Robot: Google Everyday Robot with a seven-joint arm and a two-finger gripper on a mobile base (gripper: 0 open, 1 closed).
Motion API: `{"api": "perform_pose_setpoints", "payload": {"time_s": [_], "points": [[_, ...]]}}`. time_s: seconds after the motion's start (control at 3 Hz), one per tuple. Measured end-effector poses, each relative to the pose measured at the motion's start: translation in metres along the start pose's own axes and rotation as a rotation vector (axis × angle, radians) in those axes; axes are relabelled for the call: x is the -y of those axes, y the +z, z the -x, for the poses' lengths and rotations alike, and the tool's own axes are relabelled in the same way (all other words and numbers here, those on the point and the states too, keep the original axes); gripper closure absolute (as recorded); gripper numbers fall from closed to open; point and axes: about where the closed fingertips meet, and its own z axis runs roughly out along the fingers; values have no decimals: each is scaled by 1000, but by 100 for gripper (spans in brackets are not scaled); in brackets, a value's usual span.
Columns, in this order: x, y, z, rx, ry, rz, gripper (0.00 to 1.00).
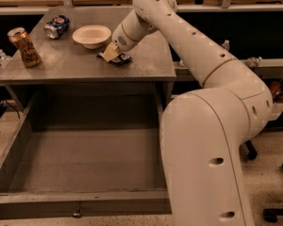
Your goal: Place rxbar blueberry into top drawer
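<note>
The rxbar blueberry (pixel 121 59), a small dark wrapper, lies on the grey desk top (pixel 61 65) just right of the bowl. My gripper (pixel 110 53) points down onto it, and its cream fingers are closed together on the bar's middle, so the dark wrapper shows on both sides of the tips. The top drawer (pixel 85 202) is pulled wide open below the desk. Its inside is bare and a small knob (pixel 77 214) sits on the front panel.
A cream bowl (pixel 91 36) stands left of the gripper. A blue soda can (pixel 56 26) lies on its side at the back left, and a brown can (pixel 24 47) stands at the left edge. My arm and base (pixel 212 149) fill the right side.
</note>
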Motion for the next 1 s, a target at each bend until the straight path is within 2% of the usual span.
{"api": "perform_pose_setpoints", "payload": {"time_s": [0.33, 0.67, 1.0], "points": [[-12, -26, 4, 17, -62, 10, 100], [-76, -119, 3, 90, -235, 71, 100], [-138, -172, -21, 154, -310, 138, 100]]}}
